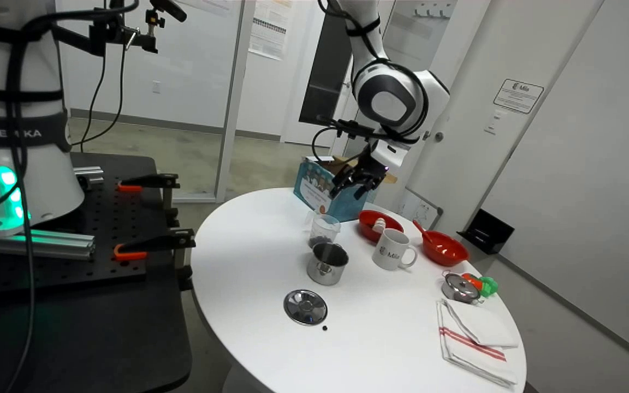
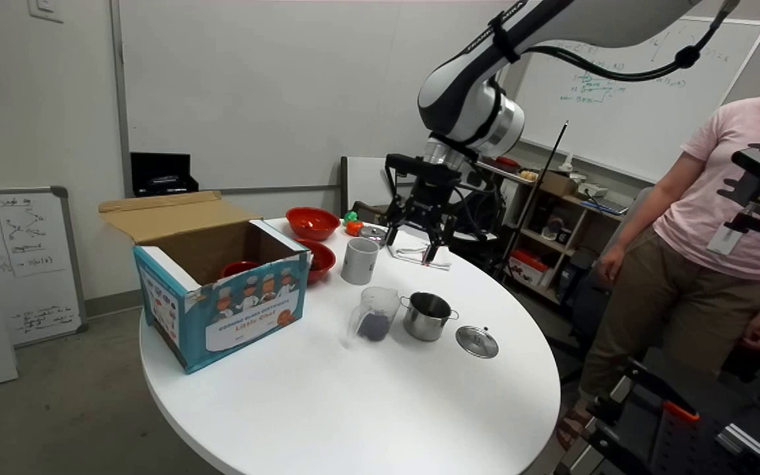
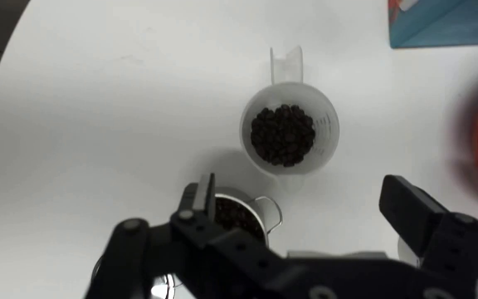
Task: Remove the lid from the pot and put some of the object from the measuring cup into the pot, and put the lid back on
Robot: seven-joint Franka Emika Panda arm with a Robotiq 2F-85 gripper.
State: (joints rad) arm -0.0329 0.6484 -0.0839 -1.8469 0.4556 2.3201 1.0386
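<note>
The small silver pot point(image 1: 327, 272) stands uncovered on the white table, and its inside holds dark beans in the wrist view. Flat on the tabletop beside it lies the round metal lid point(image 2: 477, 342), knob up. A clear measuring cup point(image 3: 286, 93) stands upright close to the pot, with dark beans point(image 3: 282, 135) on its bottom. Above the table hangs my gripper point(image 2: 409, 249), jaws wide apart with nothing between them. In the wrist view its left finger point(image 3: 206, 199) covers part of the pot, and the cup sits ahead of the gap. Most of the lid is hidden there.
A white mug point(image 1: 391, 250) and two red bowls point(image 1: 445, 250) stand near the pot. Close by is an open blue box point(image 2: 254, 316). Across the table are a second lidded pot point(image 1: 461, 289) and a folded towel point(image 1: 478, 344). A loose bean point(image 1: 325, 328) lies near the lid.
</note>
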